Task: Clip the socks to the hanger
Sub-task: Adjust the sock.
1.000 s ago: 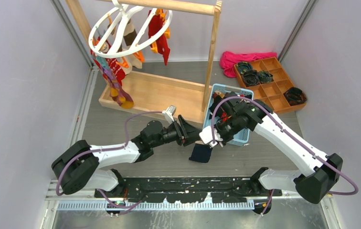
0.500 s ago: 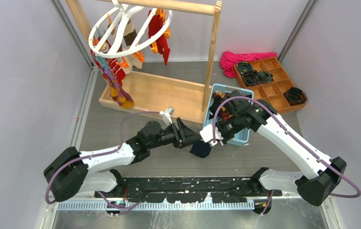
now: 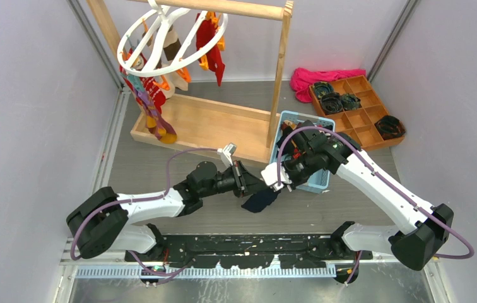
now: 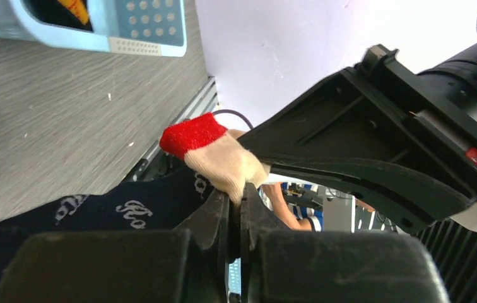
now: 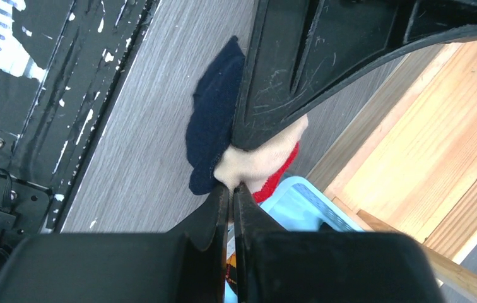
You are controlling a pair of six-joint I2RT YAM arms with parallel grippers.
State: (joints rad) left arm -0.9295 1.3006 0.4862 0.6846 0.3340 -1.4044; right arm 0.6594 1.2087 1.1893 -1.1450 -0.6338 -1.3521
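Note:
A navy sock (image 3: 260, 200) with a cream top and red cuff (image 4: 214, 150) hangs between both grippers just above the table. My left gripper (image 3: 245, 182) is shut on the cream part (image 4: 235, 198). From the other side my right gripper (image 3: 274, 178) pinches the same cream part (image 5: 231, 187), fingertip to fingertip with the left. The navy foot (image 5: 214, 126) droops in the air above the table. The white round hanger (image 3: 171, 39) hangs from the wooden rack (image 3: 280, 69) at the back left, with several socks clipped to it.
A light blue basket (image 3: 318, 183) with more socks sits right behind the right gripper. The rack's wooden base (image 3: 204, 123) lies behind the left arm. A brown compartment tray (image 3: 359, 110) and a pink cloth (image 3: 324, 79) are at the back right.
The left gripper shut on the sock's top. The sock's navy foot swung slightly to the left.

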